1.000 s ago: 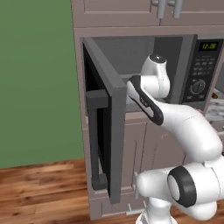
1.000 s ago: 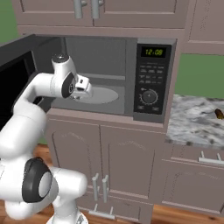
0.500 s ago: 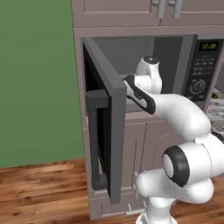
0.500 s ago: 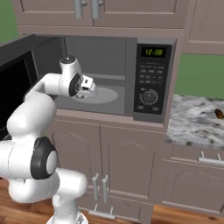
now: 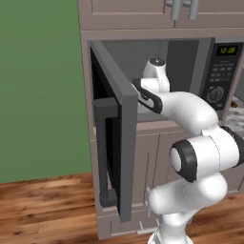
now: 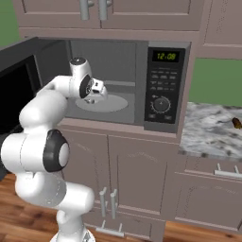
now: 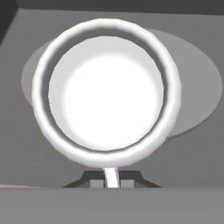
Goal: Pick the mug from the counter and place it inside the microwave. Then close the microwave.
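Holding small white rounded mug [image 7: 106,92] by handle, gripper [image 7: 110,180] clamped | over grey microwave [image 6: 142,90] turntable's near edge | risking tipping if dropped.

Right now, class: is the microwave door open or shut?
Open. The microwave door swings wide, baring the turntable; the mug hangs over it.

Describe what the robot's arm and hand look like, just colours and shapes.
The arm is glossy white, built of rounded tubular segments joined by dark grey ring-shaped joints. A dark stripe runs along the forearm link. The hand is a small white block with dark details and two short dark fingertips. No cables show.
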